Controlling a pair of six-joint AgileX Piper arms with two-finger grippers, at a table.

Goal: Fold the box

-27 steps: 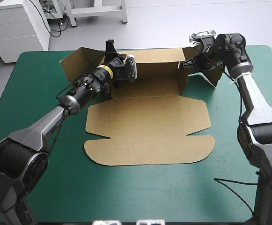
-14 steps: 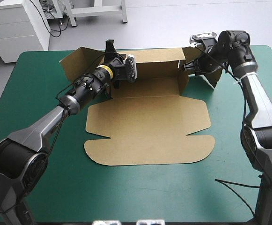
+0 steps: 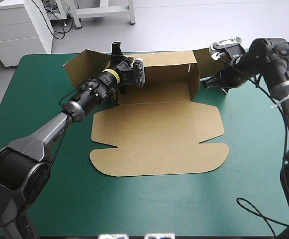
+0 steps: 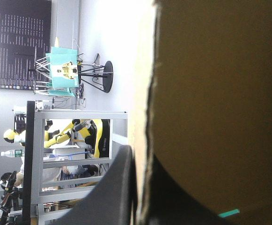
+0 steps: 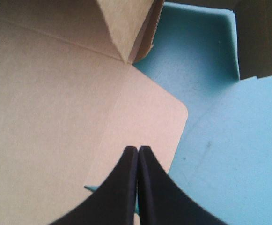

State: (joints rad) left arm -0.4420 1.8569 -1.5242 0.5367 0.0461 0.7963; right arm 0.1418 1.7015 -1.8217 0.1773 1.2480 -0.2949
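The brown box (image 3: pixel 156 134) lies with its lid flat toward the front edge and its back wall (image 3: pixel 164 62) raised. My left gripper (image 3: pixel 117 52) is shut on the left part of that back wall. In the left wrist view the board (image 4: pixel 210 93) stands between the black fingers (image 4: pixel 119 187). My right gripper (image 3: pixel 206 84) hovers just outside the raised right side wall (image 3: pixel 194 82), shut with nothing in it. In the right wrist view the right gripper (image 5: pixel 138 150) points over the flat lid (image 5: pixel 56 93) toward the raised corner (image 5: pixel 126 28).
An end flap (image 3: pixel 82 67) sticks out at the back left, another (image 3: pixel 206 55) at the back right, partly behind the right arm. Bare teal-green cover (image 3: pixel 149 204) stretches in front of the lid and to the box's right (image 5: pixel 220 140).
The right arm has swung out to the right and its gripper has drawn away from the back right flap, higher beside the right wall. The left arm has not moved.
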